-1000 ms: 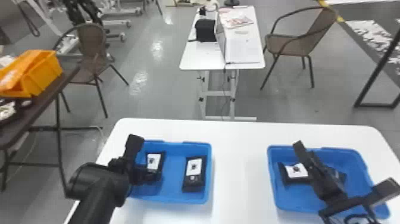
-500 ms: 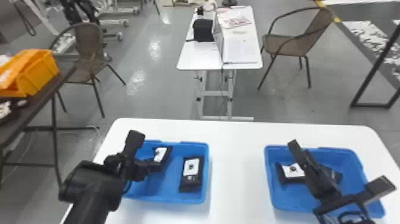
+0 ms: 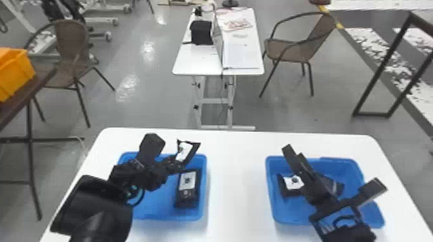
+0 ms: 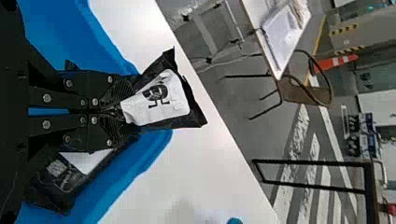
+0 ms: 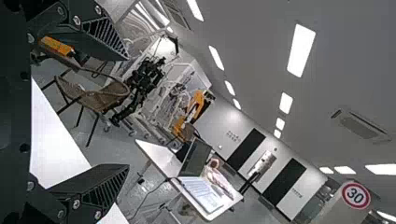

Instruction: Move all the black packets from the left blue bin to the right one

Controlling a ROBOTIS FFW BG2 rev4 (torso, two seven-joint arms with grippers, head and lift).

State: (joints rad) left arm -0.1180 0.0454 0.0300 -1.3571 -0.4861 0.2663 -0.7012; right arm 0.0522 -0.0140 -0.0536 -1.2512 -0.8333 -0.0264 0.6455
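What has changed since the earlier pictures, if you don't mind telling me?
The left tool has lifted its black packet up and rightward from inside the left blue bin. The other packet still lies there, and the right tool stays open.

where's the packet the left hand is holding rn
The held packet is left of centre in the head view, in the left hand above the far right corner of the left blue bin, just beyond another packet inside.
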